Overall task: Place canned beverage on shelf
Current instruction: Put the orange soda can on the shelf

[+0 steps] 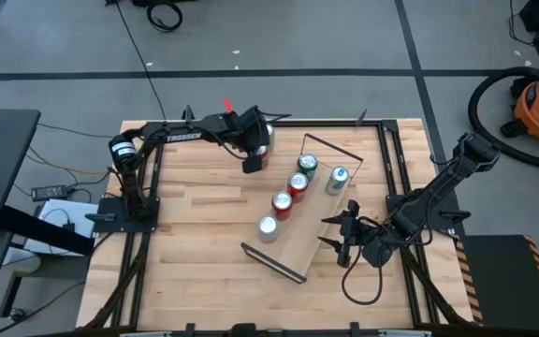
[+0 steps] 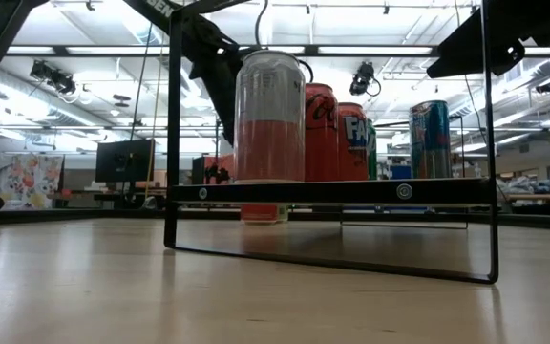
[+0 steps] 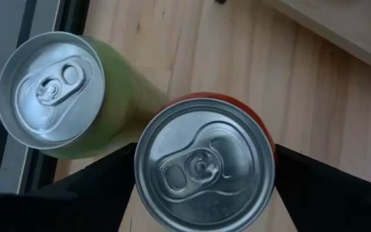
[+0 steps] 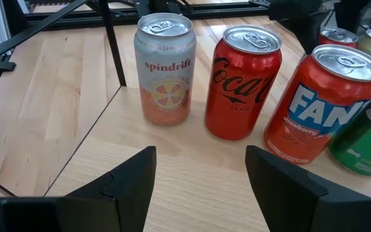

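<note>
At the table's far edge a red can (image 3: 203,164) stands upright on the tabletop beside a green can (image 3: 50,90). My left gripper (image 1: 256,154) is above the red can, open, one finger on each side of it. The shelf (image 1: 316,220), a light plank with black wire frames at its ends, lies slantwise on the table's right half. On it stand a Spindrift can (image 4: 165,67), a Coca-Cola can (image 4: 243,80), a Fanta can (image 4: 317,103), a green can (image 4: 366,135) and a blue can (image 1: 337,178). My right gripper (image 4: 198,187) hovers open at the shelf's long right side, holding nothing. My left gripper comes at the red can slanting down from above, one finger (image 3: 102,177) on each side of its wall just under the rim (image 3: 266,161). The can's own top hides the wall where the fingers stand, so I cannot tell whether they touch it. The can stands upright on the table.
The shelf's wire frames (image 1: 333,147) rise at both short ends. Black rails (image 1: 391,159) run along the table's left and right sides. Bare tabletop (image 1: 195,215) lies between the left arm's base and the shelf.
</note>
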You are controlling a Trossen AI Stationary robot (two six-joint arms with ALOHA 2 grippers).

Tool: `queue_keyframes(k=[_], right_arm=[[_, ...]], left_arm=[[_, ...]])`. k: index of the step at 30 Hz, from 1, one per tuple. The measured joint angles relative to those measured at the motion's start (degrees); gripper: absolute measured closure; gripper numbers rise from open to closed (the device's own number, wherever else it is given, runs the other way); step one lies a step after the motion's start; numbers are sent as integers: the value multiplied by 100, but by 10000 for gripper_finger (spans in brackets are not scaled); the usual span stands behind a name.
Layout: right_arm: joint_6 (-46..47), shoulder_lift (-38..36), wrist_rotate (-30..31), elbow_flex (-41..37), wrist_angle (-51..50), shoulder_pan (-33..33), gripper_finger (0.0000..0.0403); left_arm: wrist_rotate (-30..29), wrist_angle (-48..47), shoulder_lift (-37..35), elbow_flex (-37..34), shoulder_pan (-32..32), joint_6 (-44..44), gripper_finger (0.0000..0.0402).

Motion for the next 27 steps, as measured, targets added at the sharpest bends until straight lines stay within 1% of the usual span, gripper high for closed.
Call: queue_keyframes(k=[4,6,12,16,19,24,27], right_arm=[[0,1,0,0,-2,0,153],[0,1,0,0,0,0,153],[0,0,0,0,0,0,153],[-4,1,7,0,-2,0,153],[-8,1,9,0,-4,0,153],[-11,1,32,0,-13,9,153],[-15,1,65,0,-27,9,153]], left_arm=[[-7,-73,-7,25,0,-19,93],[-4,-255,-7,90,0,-32,105],[-19,-1135,7,513,-104,4,105],[-143,-1635,5,1056,-307,89,104],[-390,-2056,6,1550,-499,138,104],[-523,-2457,2,2542,-825,99,104],[-570,-2516,2,3086,-1024,-68,104]])
